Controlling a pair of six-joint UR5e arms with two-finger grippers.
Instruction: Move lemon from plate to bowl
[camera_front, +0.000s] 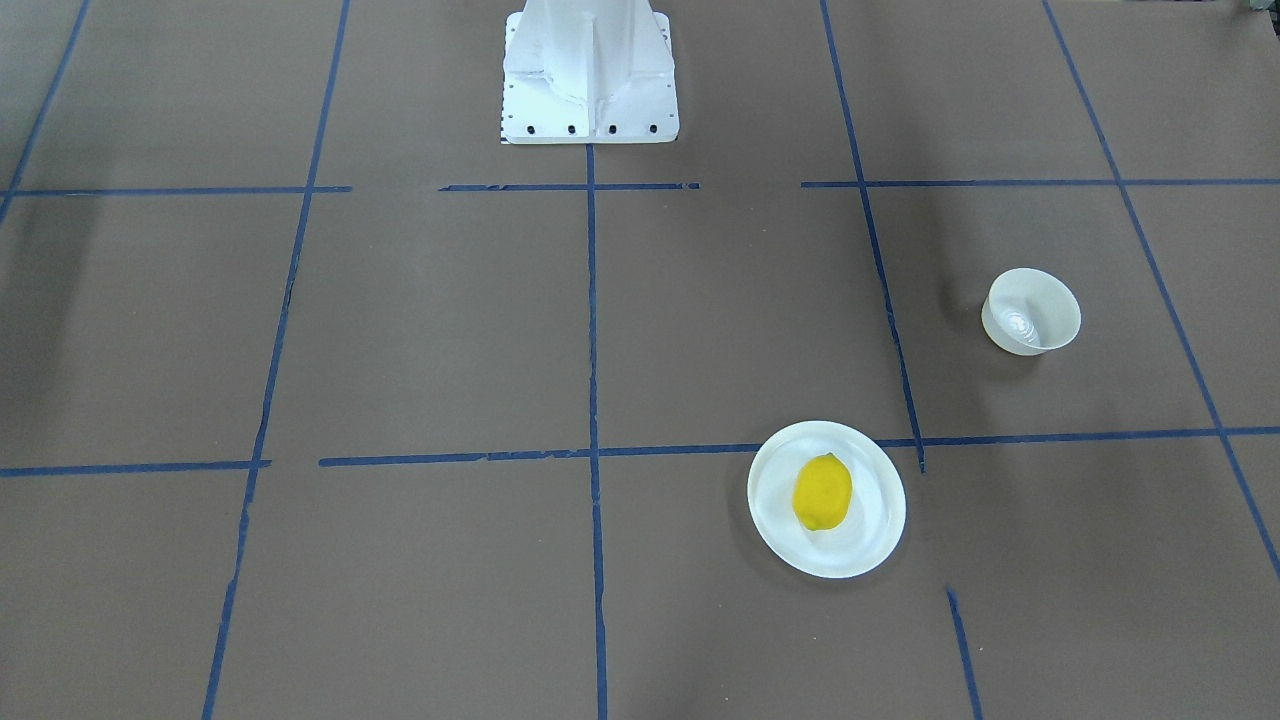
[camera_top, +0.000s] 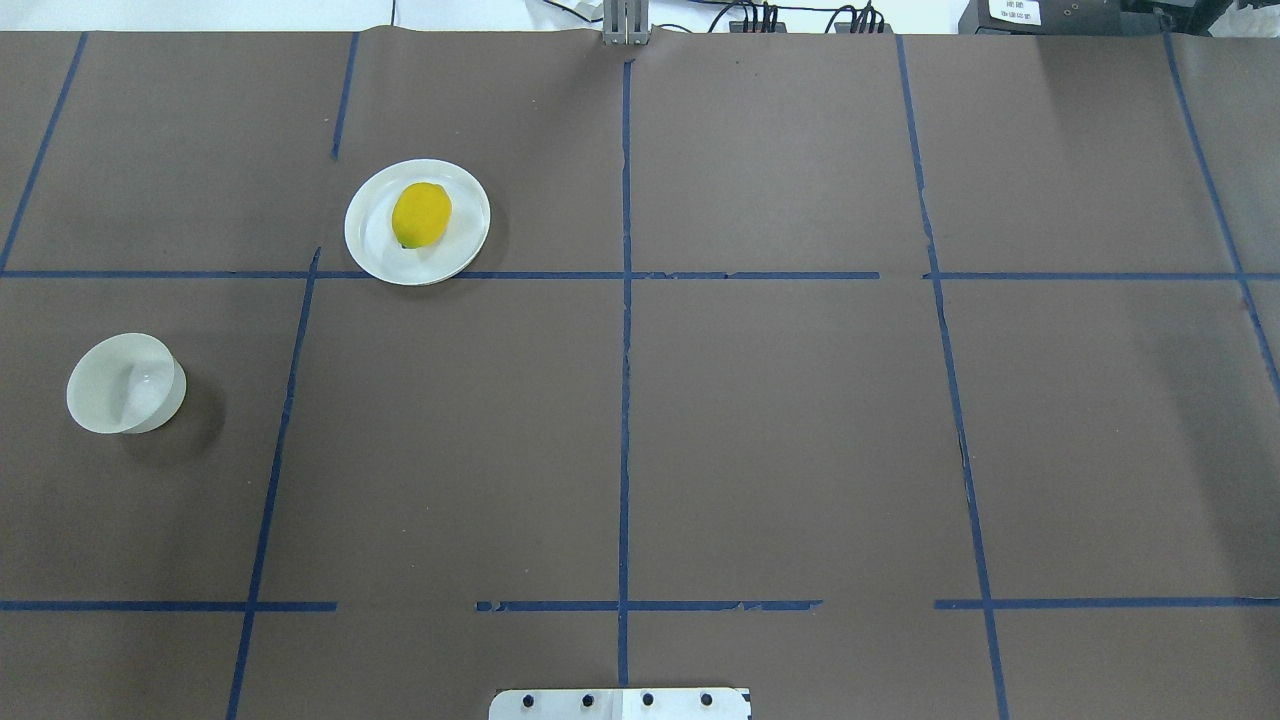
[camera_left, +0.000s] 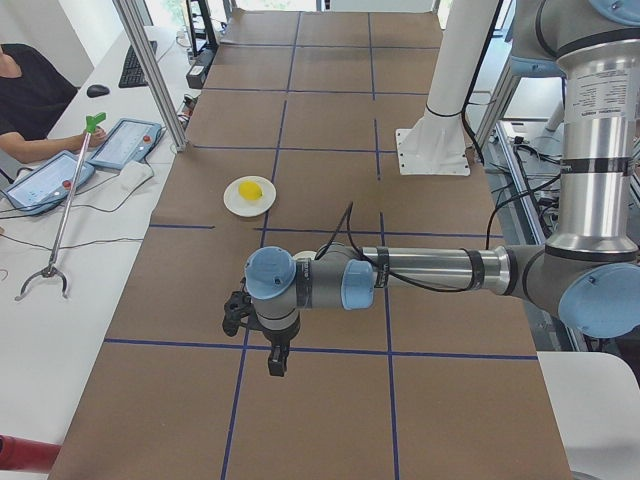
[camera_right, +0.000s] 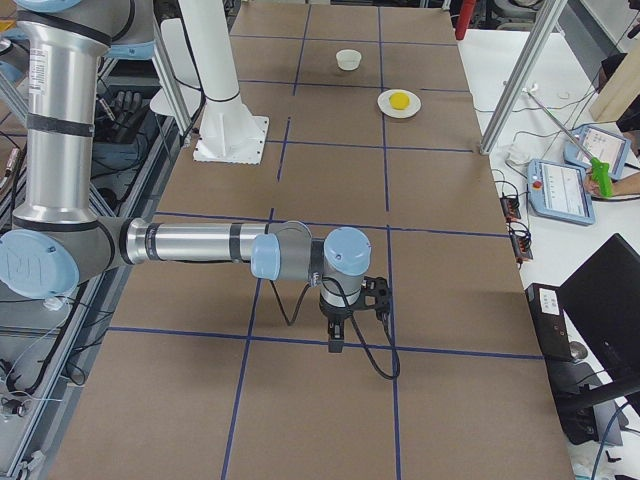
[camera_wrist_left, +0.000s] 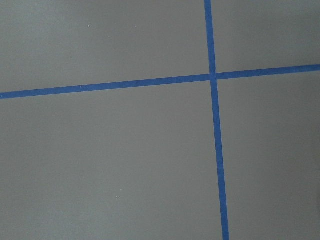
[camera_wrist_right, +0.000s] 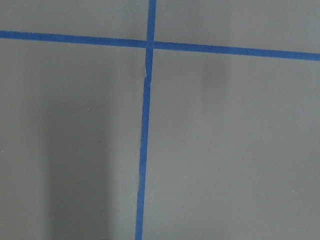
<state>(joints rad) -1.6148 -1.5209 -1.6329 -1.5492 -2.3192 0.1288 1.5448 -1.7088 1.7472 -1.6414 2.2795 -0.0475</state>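
Note:
The yellow lemon (camera_front: 822, 491) lies on the flat white plate (camera_front: 870, 540), also seen in the overhead view as lemon (camera_top: 421, 214) on plate (camera_top: 372, 240). The small deep off-white bowl (camera_front: 1032, 311) stands empty and apart from the plate, at the overhead view's left (camera_top: 125, 384). My left gripper (camera_left: 236, 312) shows only in the exterior left view, well short of the plate (camera_left: 232, 196). My right gripper (camera_right: 377, 292) shows only in the exterior right view, far from the plate (camera_right: 384, 104) and bowl (camera_right: 348, 59). I cannot tell whether either is open or shut.
The white robot pedestal (camera_front: 590, 80) stands at the table's robot-side edge. Blue tape lines (camera_top: 625, 300) grid the brown table cover. A side table with tablets (camera_left: 125, 143) and a grabber tool (camera_left: 62, 215) runs along the operators' side.

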